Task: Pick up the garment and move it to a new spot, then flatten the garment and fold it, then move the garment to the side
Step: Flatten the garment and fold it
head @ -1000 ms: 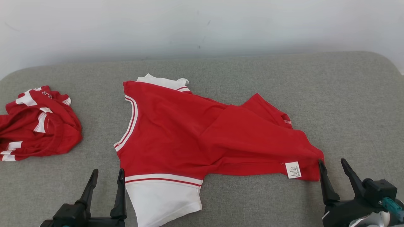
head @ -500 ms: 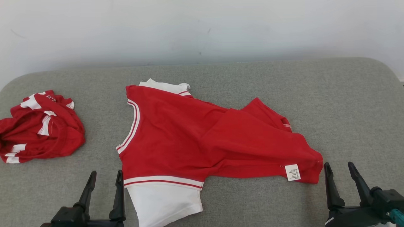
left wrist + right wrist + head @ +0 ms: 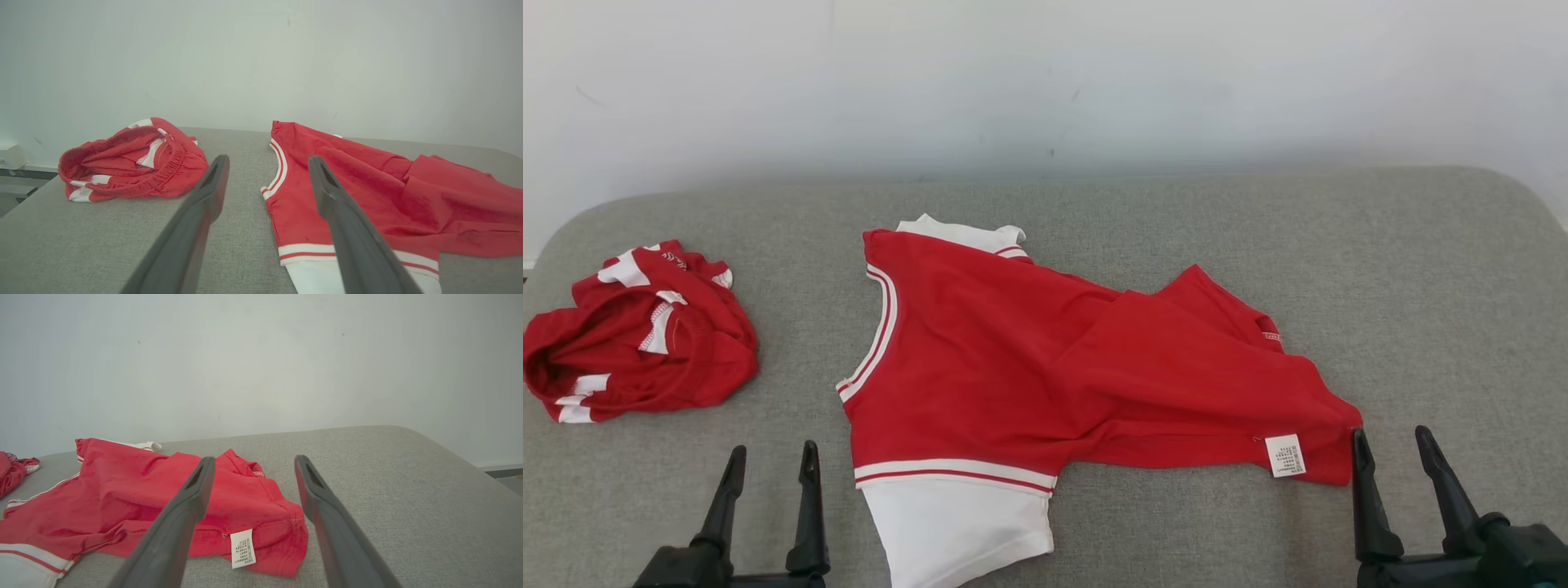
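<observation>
Head view: your red garment (image 3: 1013, 359) lies spread across the middle of the grey padded surface (image 3: 1421, 269), one white sleeve at 12 o'clock and a white sleeve panel (image 3: 956, 523) hanging toward 6. Its white care label (image 3: 1285, 455) sits at the hem corner, out toward 4 o'clock. A second red garment (image 3: 645, 335) is crumpled at 9 o'clock, well apart from yours. Your left end effector (image 3: 773, 452) is at 7 o'clock, jaws released, just beside the white panel and gripping nothing. Your right end effector (image 3: 1390, 435) is at 5 o'clock, also released, with its inner finger just beside the hem corner.

Left wrist view: the left end effector (image 3: 267, 160) stands wide open. The garment (image 3: 367, 192) and its striped neckline run from centre toward 3 o'clock, and the crumpled piece (image 3: 135, 163) is at 9.

Right wrist view: the right end effector (image 3: 254, 458) is spread and empty. The garment (image 3: 122, 498) fills 9 o'clock, and the label (image 3: 242, 547) lies at 6, between the fingers.
</observation>
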Tool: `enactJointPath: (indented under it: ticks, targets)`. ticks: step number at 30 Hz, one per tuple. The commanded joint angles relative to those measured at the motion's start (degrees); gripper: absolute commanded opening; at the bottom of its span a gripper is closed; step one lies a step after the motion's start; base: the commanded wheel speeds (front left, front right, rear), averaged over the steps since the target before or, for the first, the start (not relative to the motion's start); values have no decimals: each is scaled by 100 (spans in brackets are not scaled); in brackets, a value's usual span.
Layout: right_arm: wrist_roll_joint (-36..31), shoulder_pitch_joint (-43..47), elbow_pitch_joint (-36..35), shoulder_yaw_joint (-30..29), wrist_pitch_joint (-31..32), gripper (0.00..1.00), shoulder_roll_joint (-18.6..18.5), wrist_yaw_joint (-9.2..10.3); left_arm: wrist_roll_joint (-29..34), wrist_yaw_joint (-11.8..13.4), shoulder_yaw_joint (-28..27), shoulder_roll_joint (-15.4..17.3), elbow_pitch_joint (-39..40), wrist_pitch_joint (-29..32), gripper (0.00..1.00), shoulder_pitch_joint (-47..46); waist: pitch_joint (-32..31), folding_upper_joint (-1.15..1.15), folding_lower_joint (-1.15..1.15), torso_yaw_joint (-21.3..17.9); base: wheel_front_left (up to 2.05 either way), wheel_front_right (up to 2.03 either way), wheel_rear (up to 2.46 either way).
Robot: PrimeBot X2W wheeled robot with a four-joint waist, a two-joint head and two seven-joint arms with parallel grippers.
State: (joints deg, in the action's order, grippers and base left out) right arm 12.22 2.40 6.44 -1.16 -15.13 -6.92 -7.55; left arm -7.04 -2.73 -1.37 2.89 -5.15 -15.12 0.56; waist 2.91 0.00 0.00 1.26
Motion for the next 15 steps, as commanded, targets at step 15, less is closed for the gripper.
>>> enactJointPath:
  ticks: [15]
  targets:
    - [-185, 289, -236, 260, -1, 100, 25, 13, 150, 65, -254, -1, 56, -4, 100, 235, -166, 0, 0, 46, 0, 0, 0]
